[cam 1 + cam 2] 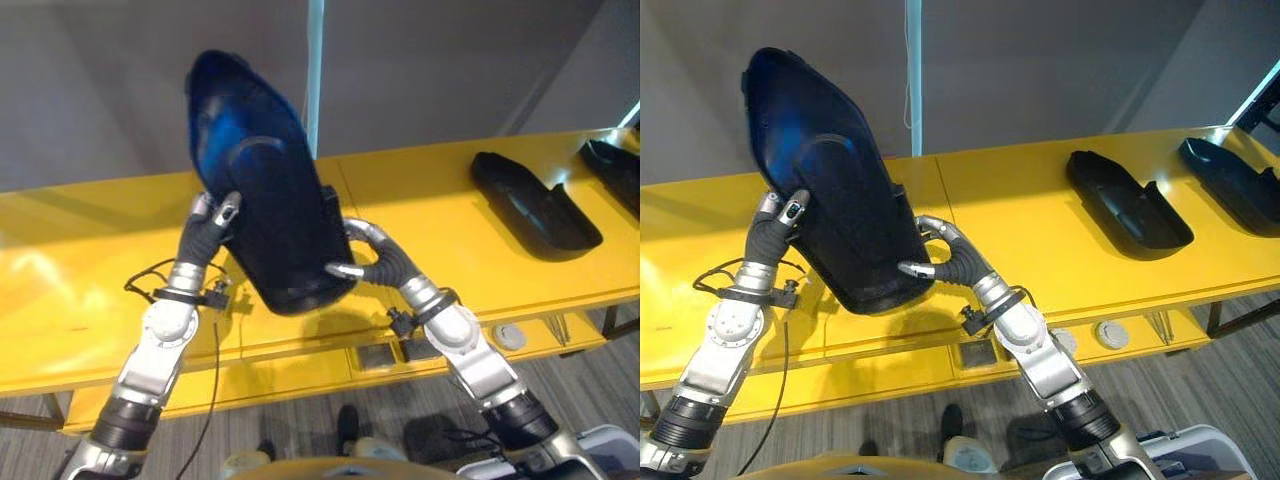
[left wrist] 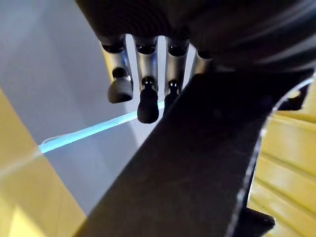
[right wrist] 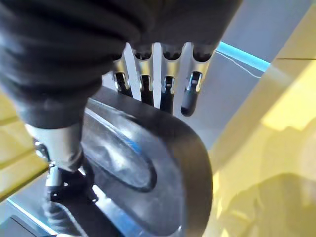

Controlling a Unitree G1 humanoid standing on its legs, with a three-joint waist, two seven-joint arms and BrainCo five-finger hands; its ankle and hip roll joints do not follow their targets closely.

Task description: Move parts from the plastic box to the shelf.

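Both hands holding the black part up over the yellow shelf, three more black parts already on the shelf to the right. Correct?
Not three: the right eye view shows two black parts lying on the yellow shelf. The rest holds: left hand and right hand hold the black part above the shelf.

My two head eyes look down from above at the yellow shelf [image 1: 420, 180] and the grey wall behind it — one scene, seen from spots slightly apart. Each wrist camera sits very close behind my own fingers [image 2: 147, 96], looking along them; both catch the black part [image 3: 163, 163] I hold — the same part my head eyes see.
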